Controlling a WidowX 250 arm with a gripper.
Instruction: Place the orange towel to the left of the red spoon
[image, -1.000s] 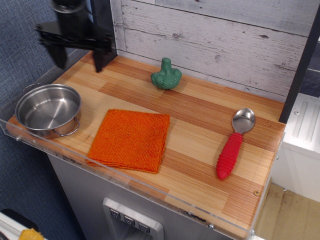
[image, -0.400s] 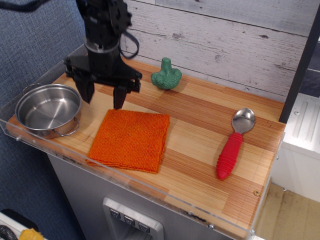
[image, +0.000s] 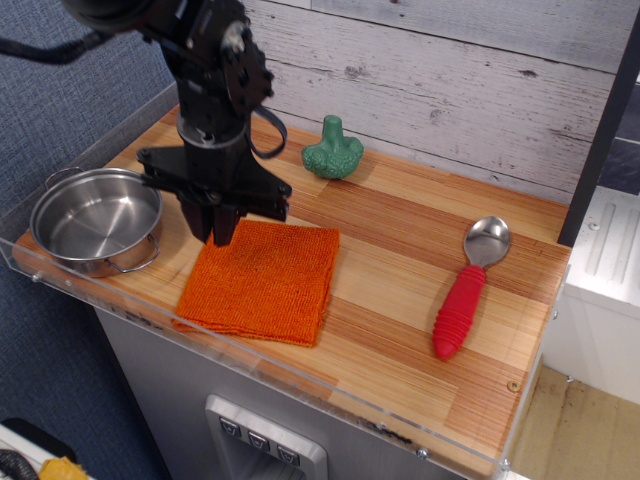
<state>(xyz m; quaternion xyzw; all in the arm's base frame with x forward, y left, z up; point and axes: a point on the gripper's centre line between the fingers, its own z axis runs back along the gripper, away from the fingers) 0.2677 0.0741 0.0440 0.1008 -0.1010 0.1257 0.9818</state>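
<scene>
**Gripper down at towel's back-left corner**

Orange towel (image: 260, 280) flat on wooden counter (image: 400, 300), front-left of centre, folded square, front edge near the clear acrylic lip. Red spoon (image: 465, 290) well apart to the right, bowl toward wall, red handle toward front. Bare wood btwn the two; nothing in the way. Black gripper (image: 215, 228) at towel's back-left corner, fingertips close together, tips at or on the cloth edge — cannot tell if cloth is pinched. Steel pot (image: 97, 222) just left of towel, empty, w/ side handles. Green broccoli toy (image: 332, 150) behind, near plank wall, apart from all. Count: 1 towel, 1 spoon, 1 pot, 1 toy.
</scene>
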